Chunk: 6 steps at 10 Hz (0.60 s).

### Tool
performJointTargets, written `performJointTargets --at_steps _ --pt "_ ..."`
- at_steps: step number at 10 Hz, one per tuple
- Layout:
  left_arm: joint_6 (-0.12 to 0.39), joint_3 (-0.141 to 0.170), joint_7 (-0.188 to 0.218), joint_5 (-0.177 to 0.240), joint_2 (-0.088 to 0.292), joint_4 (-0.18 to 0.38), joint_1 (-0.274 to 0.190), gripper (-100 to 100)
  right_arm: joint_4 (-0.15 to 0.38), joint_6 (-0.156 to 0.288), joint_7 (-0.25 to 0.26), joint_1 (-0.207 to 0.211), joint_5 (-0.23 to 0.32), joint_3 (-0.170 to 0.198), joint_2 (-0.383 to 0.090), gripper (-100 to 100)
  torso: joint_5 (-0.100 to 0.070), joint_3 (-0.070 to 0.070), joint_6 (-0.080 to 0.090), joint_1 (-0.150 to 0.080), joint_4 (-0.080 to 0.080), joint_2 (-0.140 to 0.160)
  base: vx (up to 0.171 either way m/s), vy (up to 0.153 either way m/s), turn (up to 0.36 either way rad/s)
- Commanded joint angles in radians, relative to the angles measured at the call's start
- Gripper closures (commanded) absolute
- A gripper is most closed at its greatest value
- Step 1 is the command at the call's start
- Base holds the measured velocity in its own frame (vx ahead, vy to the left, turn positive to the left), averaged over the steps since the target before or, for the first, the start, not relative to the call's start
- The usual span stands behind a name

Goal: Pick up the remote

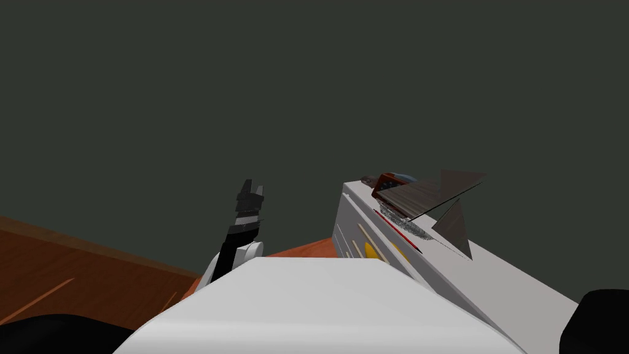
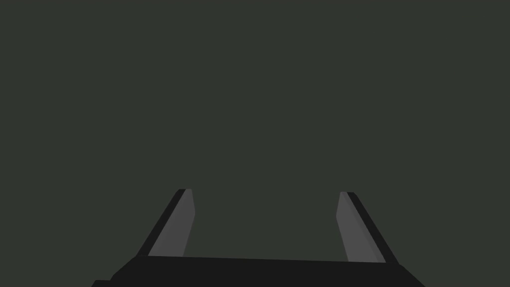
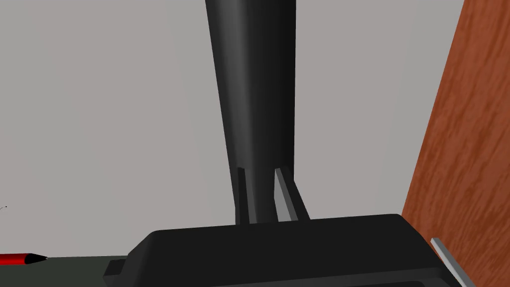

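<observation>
The right gripper [image 3: 259, 174] had its fingers pinched on the near end of the black remote [image 3: 254, 79]. The remote reached away over the light grey cabinet top [image 3: 99, 124], with the wooden floor [image 3: 463, 149] alongside. A red pencil [image 3: 17, 259] lay nearby. A red-rimmed box [image 1: 386, 182] sat on the cabinet, its contents unclear. The left gripper [image 2: 264, 192] was spread wide before a dark wall [image 2: 249, 74].

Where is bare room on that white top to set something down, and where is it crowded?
Bare: the white top on my side of the dark grey panels, and either side of the remote in my right hand, out to the red pencil and wood floor. Crowded: the far end, with the red-brown box, panels and pencil.
</observation>
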Motion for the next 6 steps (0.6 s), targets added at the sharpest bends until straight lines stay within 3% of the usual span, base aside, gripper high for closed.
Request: performJointTargets --at_steps 1,2,4,5,6 --pt "0.000 0.000 0.000 0.000 0.000 0.000 0.000 0 0.000 0.000 0.000 0.000 0.000 0.000 0.000 0 0.000 0.000 0.000 0.000 0.000 0.000 0.000 0.000 0.000" --pt "0.000 0.000 0.000 0.000 0.000 0.000 0.000 0 -0.003 -0.028 0.000 0.014 -0.025 -0.036 0.019 100 0.000 0.000 0.000 0.000 0.000 0.000 0.000 0.000 0.000" --pt "0.000 0.000 0.000 0.000 0.000 0.000 0.000 0 -0.005 -0.050 0.001 0.025 -0.043 -0.066 0.033 100 0.000 0.000 0.000 0.000 0.000 0.001 -0.005 -0.008 -0.001" --pt "0.000 0.000 0.000 0.000 0.000 0.000 0.000 0 -0.002 -0.041 0.004 0.019 -0.035 -0.052 0.027 100 0.000 0.000 0.000 0.000 0.000 0.001 0.000 0.000 0.000" --pt "0.000 0.000 0.000 0.000 0.000 0.000 0.000 0 -0.001 -0.044 0.004 0.020 -0.037 -0.054 0.028 0 0.000 0.000 0.000 0.000 0.000 0.001 0.000 0.000 0.000"
